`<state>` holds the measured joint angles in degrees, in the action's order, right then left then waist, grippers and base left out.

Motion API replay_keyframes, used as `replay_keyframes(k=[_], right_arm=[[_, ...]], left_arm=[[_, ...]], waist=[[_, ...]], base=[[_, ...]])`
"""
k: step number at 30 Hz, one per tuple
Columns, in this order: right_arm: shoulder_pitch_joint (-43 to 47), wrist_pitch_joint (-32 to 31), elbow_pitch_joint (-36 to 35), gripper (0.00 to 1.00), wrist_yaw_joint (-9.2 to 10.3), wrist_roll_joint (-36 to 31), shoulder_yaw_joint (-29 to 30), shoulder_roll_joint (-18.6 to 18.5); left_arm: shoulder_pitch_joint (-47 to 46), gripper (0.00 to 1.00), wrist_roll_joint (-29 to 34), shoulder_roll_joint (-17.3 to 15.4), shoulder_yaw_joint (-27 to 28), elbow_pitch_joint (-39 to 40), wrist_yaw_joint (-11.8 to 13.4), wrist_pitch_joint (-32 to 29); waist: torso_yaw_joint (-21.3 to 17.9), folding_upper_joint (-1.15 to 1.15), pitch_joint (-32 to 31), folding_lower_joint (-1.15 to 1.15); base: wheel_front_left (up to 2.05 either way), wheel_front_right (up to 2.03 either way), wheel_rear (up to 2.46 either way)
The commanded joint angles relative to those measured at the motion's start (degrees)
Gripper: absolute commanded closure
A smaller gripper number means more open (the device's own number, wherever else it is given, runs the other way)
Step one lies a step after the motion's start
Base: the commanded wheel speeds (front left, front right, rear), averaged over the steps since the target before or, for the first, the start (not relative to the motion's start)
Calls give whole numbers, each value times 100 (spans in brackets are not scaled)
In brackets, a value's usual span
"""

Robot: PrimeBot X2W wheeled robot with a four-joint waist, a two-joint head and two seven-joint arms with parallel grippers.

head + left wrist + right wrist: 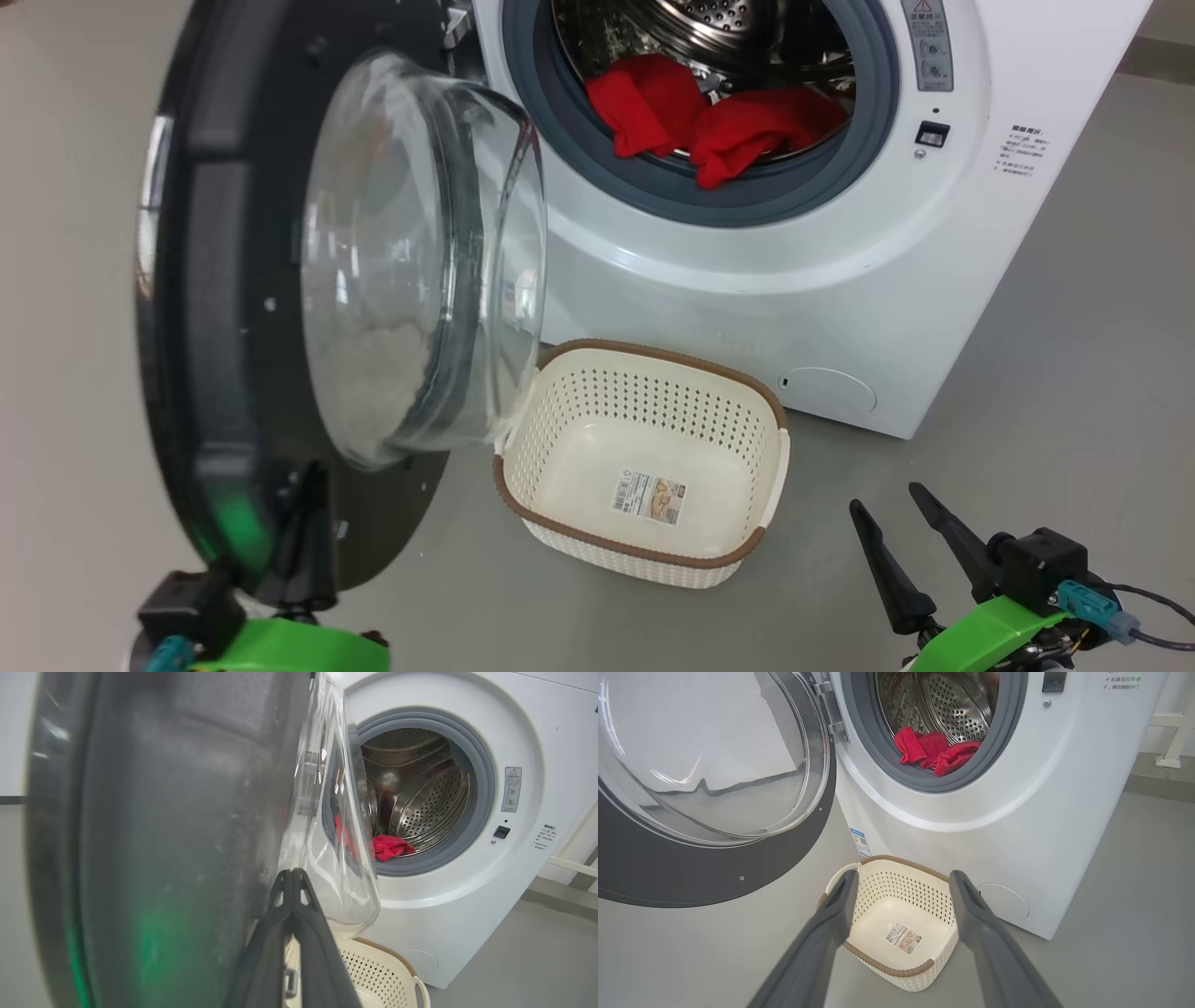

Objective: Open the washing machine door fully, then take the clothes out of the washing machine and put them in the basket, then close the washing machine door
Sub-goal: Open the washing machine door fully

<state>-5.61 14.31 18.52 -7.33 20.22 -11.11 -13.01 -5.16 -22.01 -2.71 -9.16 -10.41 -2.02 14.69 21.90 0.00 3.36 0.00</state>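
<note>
the washing machine door (233, 280) is standing swung out to the robot's left, hinged on the left side of the washing machine (747, 299). its inner face and bulging glass bowl are pointing right, toward the basket (653, 350). the left gripper (310, 476) is clenched, fingers pressed together with nothing seen between them, pointing forward and lying against the door's low inner rim, just beside the glass. the clothes (709, 121) are lying bunched at the drum's lower front, one red fold drooping outward onto the grey gasket. the basket is sitting upright on the floor just before the machine, below the opening, mouth up, its longer side seemingly running roughly along the machine's front, turned slightly. the right gripper (885, 497) is hanging released, fingers spread, holding nothing and pointing toward the basket, near it but apart.
</note>
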Motion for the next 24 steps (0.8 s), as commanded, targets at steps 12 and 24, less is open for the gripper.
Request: replay_keyframes(k=[12,24], right_arm=[[-188,69,-135,0,-16,-61,-146,-117],[-260,69,-129,0,-16,-72,-144,-171]], left_arm=[[-550,100,255,-457,1437,-345,-19,31],[-1315,100,601,-846,2290,-1239,-137,31]], waist=[[-20,0,174,0],[-33,0,317,0]], base=[[0,0,0],[0,0,0]])
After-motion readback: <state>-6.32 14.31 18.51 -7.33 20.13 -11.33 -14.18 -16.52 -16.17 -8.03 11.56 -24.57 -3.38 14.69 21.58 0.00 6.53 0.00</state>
